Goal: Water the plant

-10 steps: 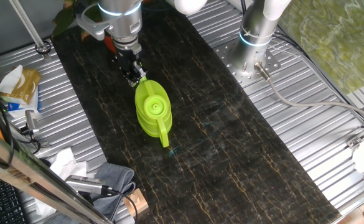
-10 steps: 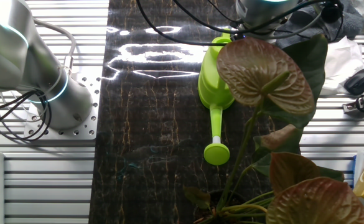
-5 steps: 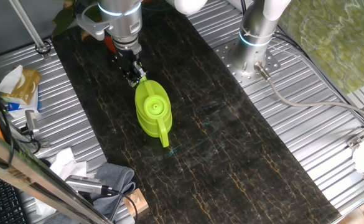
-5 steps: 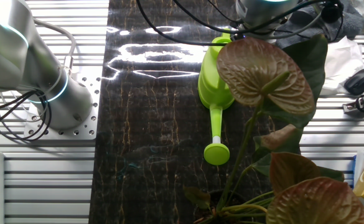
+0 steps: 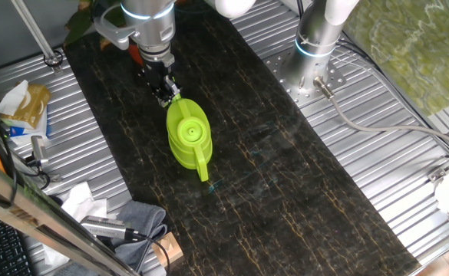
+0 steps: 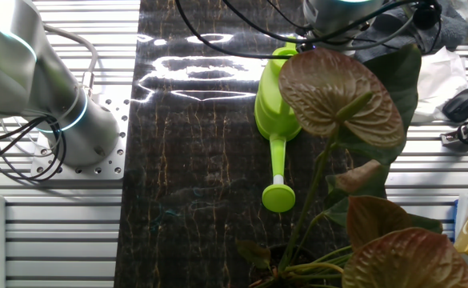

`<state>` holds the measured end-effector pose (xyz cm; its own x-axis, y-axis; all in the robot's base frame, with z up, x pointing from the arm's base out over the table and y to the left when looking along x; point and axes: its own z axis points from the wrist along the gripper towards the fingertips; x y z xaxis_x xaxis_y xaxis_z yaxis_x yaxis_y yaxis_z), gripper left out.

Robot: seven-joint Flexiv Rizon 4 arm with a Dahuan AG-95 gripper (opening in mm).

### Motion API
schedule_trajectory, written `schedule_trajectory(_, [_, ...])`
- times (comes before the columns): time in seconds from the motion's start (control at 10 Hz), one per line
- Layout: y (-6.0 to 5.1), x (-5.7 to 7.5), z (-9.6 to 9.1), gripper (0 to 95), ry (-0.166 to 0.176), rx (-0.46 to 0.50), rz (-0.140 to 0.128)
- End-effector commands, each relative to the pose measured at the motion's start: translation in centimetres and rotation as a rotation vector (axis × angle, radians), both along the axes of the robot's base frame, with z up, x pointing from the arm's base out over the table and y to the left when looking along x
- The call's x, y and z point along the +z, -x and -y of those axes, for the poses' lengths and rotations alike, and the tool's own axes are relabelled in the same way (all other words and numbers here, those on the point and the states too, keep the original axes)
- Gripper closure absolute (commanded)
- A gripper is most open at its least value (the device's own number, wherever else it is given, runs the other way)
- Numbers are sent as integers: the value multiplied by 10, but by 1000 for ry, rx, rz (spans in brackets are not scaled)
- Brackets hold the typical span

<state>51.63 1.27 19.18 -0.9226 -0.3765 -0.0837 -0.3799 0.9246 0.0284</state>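
One fixed view: gripper (image 5: pixel 165 93) sits upper left of centre, pointing down at the front end of the watering can (image 5: pixel 188 136), on the side of the spout. Its dark fingers (image 5: pixel 161 88) reach the can's front edge; whether they are pinching it or merely touching cannot be told from here. The can lies on the dark mat (image 5: pixel 285 176), its handle aimed toward the lower middle of the frame.

The plant (image 5: pixel 82 19) shows only as a few leaves at the top left corner, above and left of the gripper, partly behind the arm — near it, not touching the fingers.

Other fixed view: plant (image 6: pixel 354 160) fills the lower right, with broad reddish-brown leaves and the pot barely seen at the bottom edge. The can (image 6: pixel 278 112) lies just left of the leaves, its spout head at lower centre. The gripper itself is hidden behind a leaf at the top — state not visible
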Motion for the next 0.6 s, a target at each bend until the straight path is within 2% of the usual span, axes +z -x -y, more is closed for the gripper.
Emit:
schedule_trajectory(0.1, [0, 1, 0, 950, 6, -2, -3])
schedule_trajectory(0.4, [-1, 2, -1, 950, 6, -1, -4])
schedule_trajectory(0.6, [-3, 3, -2, 950, 16, 11, -18])
